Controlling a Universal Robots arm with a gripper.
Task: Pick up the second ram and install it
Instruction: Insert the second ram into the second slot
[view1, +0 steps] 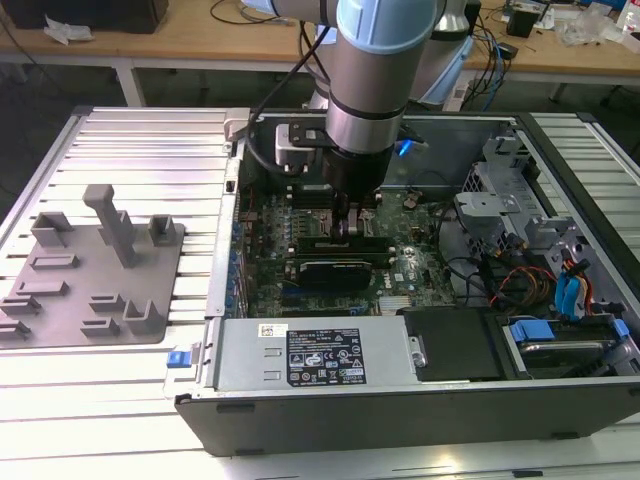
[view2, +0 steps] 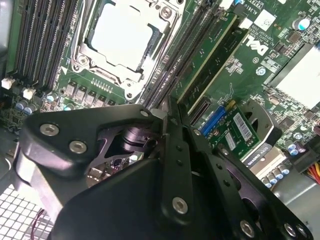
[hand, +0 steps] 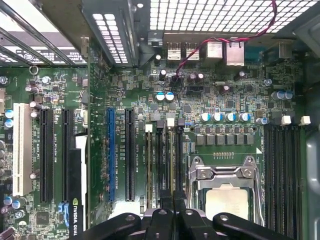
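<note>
My gripper (view1: 350, 228) is down inside the open computer case, over the memory slots beside the processor socket (hand: 227, 192). In both wrist views its black fingers (hand: 162, 215) are drawn together. They close on the middle of the second ram (view2: 202, 62), a long thin green board standing on edge in a slot (hand: 171, 165). The gripper (view2: 167, 112) covers that part of the stick. A similar stick (view2: 222, 57) stands in a slot parallel to it, farther from the socket (view2: 125, 35).
A grey moulded tray (view1: 95, 265) with upright posts lies on the ribbed table at the exterior view's left. In the case, a graphics card (view1: 335, 270) sits just in front of the gripper, with a power supply (view1: 320, 355), drive cages (view1: 500, 200) and cables (view1: 520, 285) around it.
</note>
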